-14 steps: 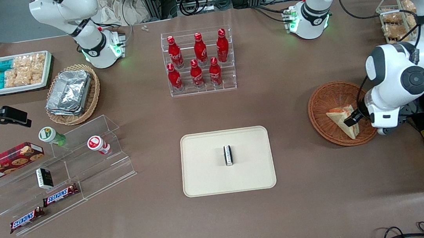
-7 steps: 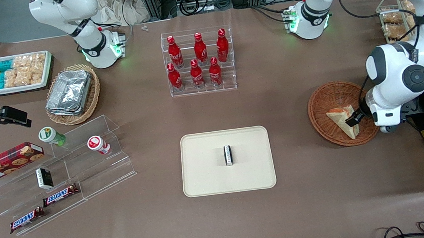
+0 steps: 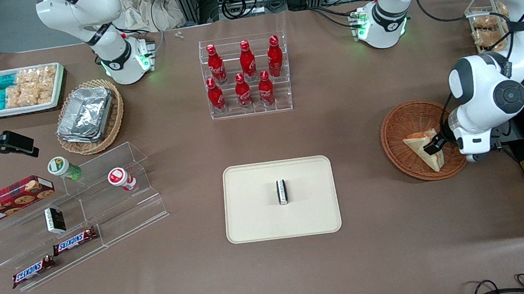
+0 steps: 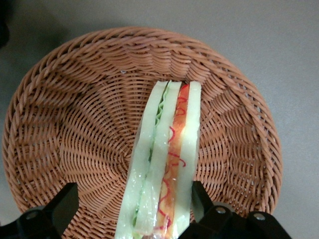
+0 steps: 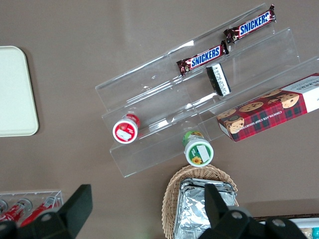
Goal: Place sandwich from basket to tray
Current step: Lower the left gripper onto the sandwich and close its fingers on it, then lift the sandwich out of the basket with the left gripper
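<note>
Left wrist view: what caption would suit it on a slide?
Open gripper straddles the sandwich standing on edge in the basket.

Warm browns and cream — with red accents

Reddish-brown woven basket point(image 3: 408, 124) holds a pale cream sandwich point(image 4: 164, 164) striped green and orange-red; black pincer point(image 3: 433, 147) beside it — cream-beige tray point(image 3: 254, 216), brown counter point(image 3: 374, 242).
</note>
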Controlling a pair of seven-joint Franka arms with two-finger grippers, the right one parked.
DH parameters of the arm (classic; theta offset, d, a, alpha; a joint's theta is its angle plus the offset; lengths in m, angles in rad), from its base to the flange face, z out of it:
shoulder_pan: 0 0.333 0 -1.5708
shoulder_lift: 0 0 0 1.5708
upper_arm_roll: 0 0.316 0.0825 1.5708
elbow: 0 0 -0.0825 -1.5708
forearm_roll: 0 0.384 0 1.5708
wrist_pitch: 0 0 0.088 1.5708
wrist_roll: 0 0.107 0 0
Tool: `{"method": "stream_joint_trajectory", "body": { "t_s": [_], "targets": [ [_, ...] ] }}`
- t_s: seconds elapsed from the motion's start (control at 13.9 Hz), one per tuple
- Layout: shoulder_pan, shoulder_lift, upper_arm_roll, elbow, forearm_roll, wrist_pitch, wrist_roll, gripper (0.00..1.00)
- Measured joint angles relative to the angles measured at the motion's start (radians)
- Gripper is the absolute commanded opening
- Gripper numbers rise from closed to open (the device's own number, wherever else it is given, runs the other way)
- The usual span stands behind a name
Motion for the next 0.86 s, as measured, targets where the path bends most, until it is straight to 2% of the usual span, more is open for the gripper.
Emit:
{"method": "stream_joint_trajectory", "body": {
  "t_s": [0.43, 0.5, 0.58, 0.65, 0.79, 0.86],
  "targets": [
    [0.0, 0.0, 0.0, -0.05, -0.003, 0.059, -0.002, 1.0],
    [0.0, 0.001, 0.0, -0.056, -0.005, 0.064, -0.002, 0.93],
    [0.0, 0.001, 0.0, -0.058, -0.006, 0.066, -0.002, 0.62],
    [0.0, 0.001, 0.0, -0.058, -0.006, 0.067, -0.001, 0.38],
    [-0.001, 0.0, -0.002, -0.058, -0.004, 0.067, 0.007, 0.06],
    [-0.003, -0.001, -0.004, -0.058, -0.004, 0.066, 0.015, 0.0]
  ]
}}
